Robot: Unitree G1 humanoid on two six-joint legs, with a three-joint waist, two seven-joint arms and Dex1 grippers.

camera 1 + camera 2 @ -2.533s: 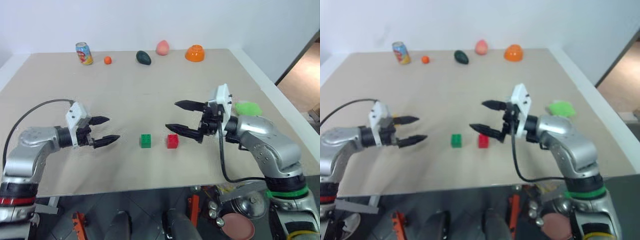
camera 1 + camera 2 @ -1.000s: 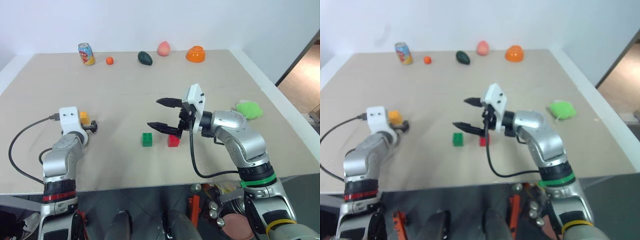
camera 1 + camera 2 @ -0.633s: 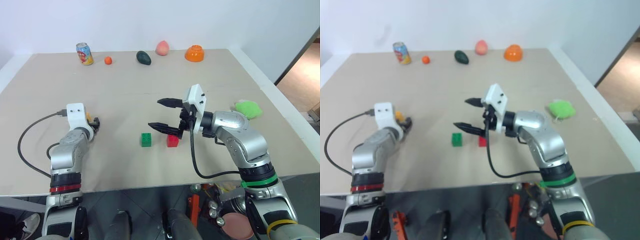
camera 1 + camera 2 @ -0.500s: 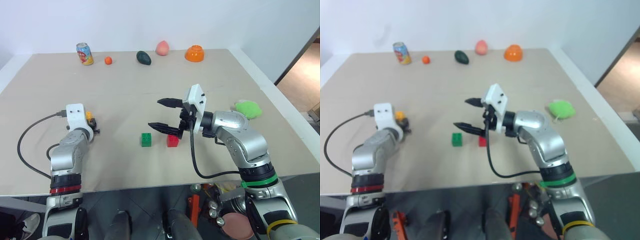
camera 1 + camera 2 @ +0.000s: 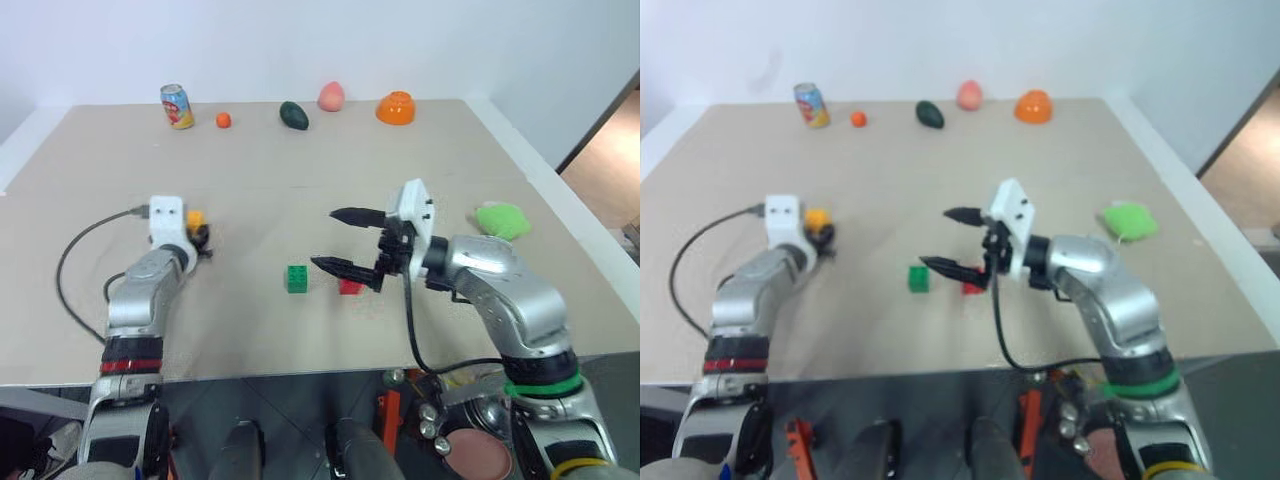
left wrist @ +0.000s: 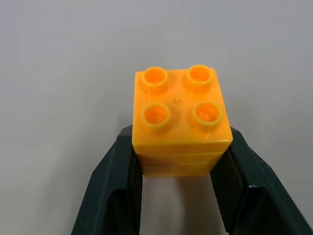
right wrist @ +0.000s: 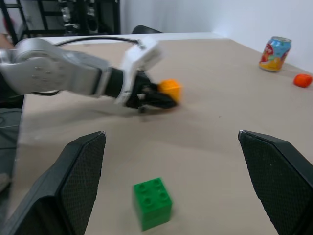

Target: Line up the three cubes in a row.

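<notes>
Evidently light, rigid and smooth-sided, the yellow-orange cube [image 6: 181, 123] sits clamped by its flat flanks in the left gripper [image 6: 178, 188], while the right gripper [image 5: 345, 242] gapes empty.

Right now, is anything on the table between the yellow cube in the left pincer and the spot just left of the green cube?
Nothing visible. The left pincer grips the yellow cube, and the table between it and the green cube is bare.

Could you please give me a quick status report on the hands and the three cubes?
Left hand shut on yellow-orange cube. Right hand open above red cube. Green cube beside red on table. Nothing in between.
</notes>
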